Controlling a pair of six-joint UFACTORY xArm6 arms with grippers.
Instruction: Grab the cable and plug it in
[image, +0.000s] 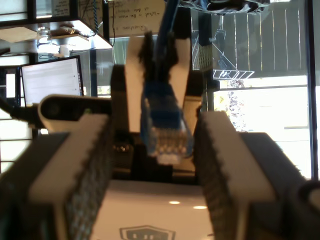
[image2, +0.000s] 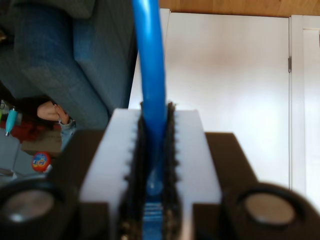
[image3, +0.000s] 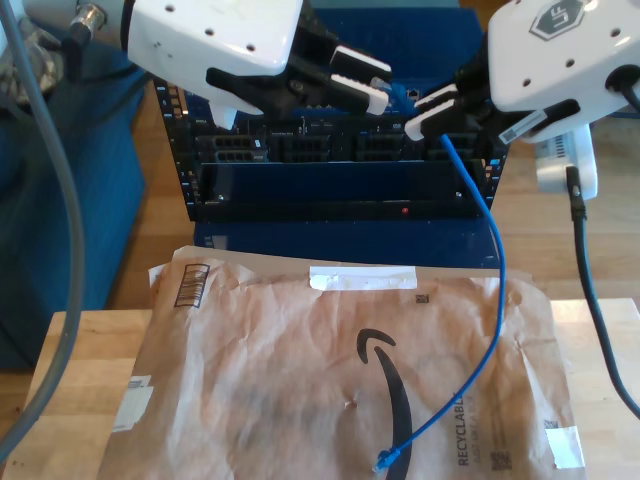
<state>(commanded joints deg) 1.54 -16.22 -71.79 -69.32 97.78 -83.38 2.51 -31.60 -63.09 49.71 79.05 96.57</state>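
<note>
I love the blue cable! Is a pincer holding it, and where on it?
Yes. My second pincer is shut on the blue cable, just behind one plug. My first pincer is open, holding nothing.

White arm shells, black mounts, ribbed white fingers (image3: 352, 88), black cables along them
</note>
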